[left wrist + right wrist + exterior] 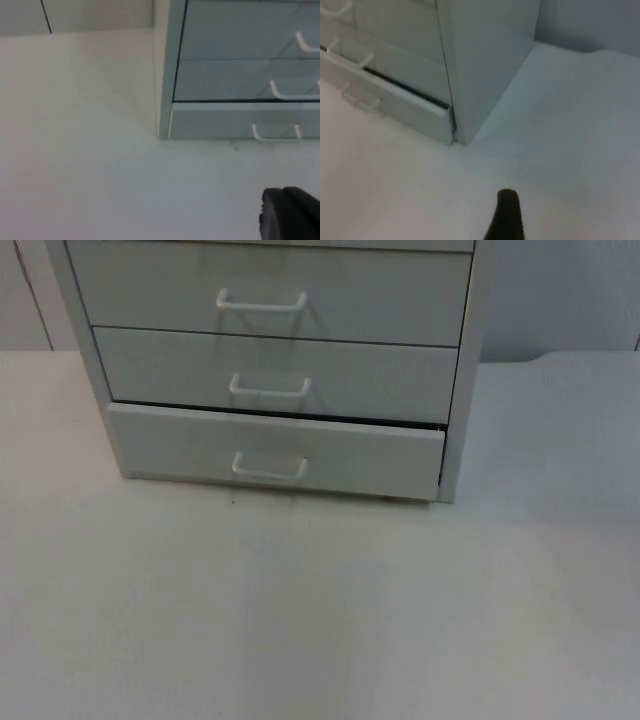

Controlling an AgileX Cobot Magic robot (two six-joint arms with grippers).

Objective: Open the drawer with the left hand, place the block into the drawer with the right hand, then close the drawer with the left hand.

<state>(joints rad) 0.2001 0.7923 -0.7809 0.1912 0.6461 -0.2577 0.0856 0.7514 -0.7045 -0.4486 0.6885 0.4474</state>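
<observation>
A: Where was the pale grey metal drawer cabinet [270, 360]?
B: At the far side of the white counter [320, 610], three drawers showing. Its bottom drawer [275, 450] with the white wire handle [269, 468] stood pulled out a little, dark gap above its front.
A: End effectors?
B: Left end effector [287, 215] sat over the counter near the cabinet's left corner. Right end effector [506, 215] near its right corner. Left was shut, couldn't tell apart or together on the right.

Soft, even, cool-tinted light falls across the white table top [320, 620], without glare. A faint shadow lies under the pale grey metal drawer cabinet [280, 370], and a dark gap shows above its lowest drawer [275, 450]. Both wrist views look hazy, with soft edges.
</observation>
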